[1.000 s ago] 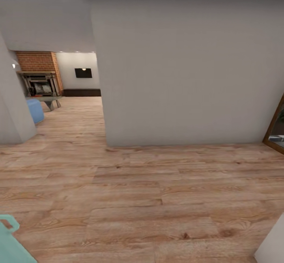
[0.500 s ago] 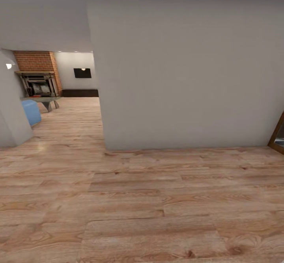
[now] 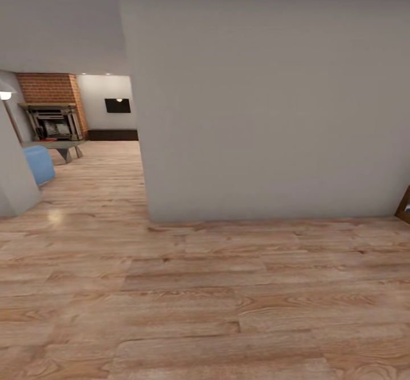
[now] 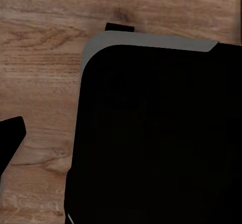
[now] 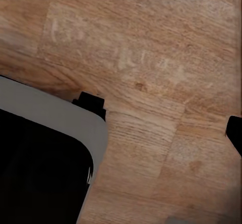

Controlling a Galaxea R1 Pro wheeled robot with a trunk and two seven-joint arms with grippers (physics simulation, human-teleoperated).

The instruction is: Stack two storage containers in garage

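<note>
- Wall (image 3: 267,95), plain and grey, blocks the way ahead; left of it a passage opens onto the living room (image 3: 91,141): one brick fireplace (image 3: 54,115), one blue seat (image 3: 37,163), one low desk (image 3: 60,145).
- Wood plank flooring (image 3: 205,300) runs from the wall toward the robot.
- Storage containers: their place can't be told from here; as low rigid boxes they should be light, best gripped by a wall's rim.
- Pincer state on either arm: cannot tell.

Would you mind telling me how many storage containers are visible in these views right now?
0. The head view shows a grey wall, wood plank floor and a distant fireplace; the containers may sit past the opening, hidden from here.
</note>
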